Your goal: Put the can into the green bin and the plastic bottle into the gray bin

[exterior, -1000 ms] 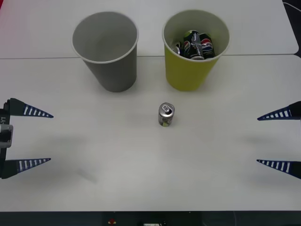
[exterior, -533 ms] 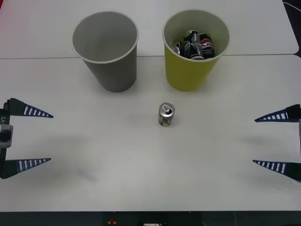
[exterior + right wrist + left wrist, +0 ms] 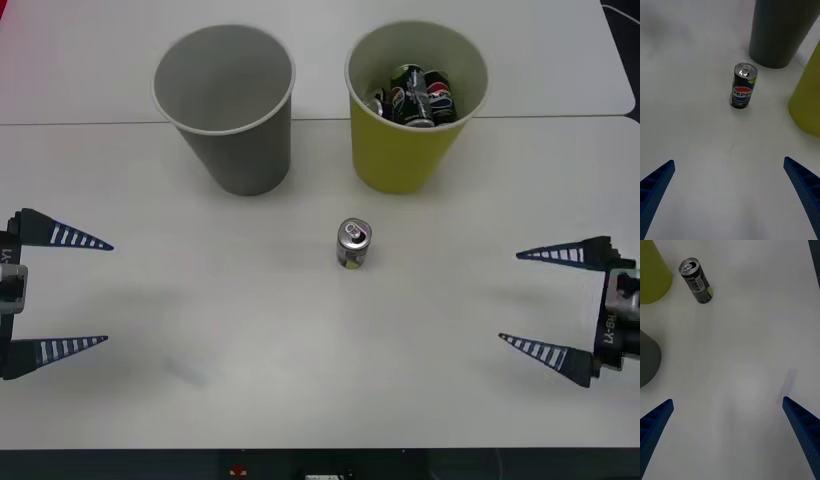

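Upright at frame centre, the can sits nearer the right gripper — wide open, empty — than the left.

— Where's the can?
— Upright on the tabletop, near the green bin, which holds several dark cans, maybe crushed. The gray bin stands beside it.

You've got a white table with a seam running across behind the bins. On it, the can stands upright mid-table; farther back sit the gray bin and, beside it, the green bin, apart.
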### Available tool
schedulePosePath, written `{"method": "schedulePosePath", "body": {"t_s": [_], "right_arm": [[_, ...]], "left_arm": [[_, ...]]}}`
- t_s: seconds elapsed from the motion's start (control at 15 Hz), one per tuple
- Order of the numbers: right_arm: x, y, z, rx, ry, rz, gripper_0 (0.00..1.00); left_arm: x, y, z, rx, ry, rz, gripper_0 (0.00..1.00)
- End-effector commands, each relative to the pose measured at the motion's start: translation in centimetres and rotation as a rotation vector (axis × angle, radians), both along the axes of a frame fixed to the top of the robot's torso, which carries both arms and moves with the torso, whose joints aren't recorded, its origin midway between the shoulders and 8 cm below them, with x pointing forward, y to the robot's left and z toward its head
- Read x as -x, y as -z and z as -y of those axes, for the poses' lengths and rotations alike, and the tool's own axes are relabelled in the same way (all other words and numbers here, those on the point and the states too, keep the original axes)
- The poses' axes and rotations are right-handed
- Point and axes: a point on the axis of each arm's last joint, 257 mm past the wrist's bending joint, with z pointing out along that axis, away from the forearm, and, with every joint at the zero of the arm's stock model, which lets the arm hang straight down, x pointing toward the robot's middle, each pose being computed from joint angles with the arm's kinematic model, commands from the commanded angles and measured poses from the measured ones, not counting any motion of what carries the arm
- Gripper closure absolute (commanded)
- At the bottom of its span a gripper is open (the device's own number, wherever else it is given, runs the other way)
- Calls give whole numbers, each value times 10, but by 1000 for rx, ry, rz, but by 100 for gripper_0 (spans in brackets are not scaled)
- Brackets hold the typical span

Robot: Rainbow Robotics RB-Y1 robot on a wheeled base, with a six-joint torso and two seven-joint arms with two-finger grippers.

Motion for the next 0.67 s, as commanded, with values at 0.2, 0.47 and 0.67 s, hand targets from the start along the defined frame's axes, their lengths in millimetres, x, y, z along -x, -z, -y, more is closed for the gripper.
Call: {"method": "schedulePosePath", "body": {"t_s": [0.2, 0.47, 0.67], "right_arm": [[-8, 11, -8, -91, 42, 21, 0], [-18, 18, -21, -194, 74, -2, 0], [-25, 24, -28, -250, 86, -14, 0]], "left_arm": [[0, 0, 0, 0, 0, 0, 0], [0, 0, 0, 0, 0, 0, 0], [0, 0, 0, 0, 0, 0, 0]]}}
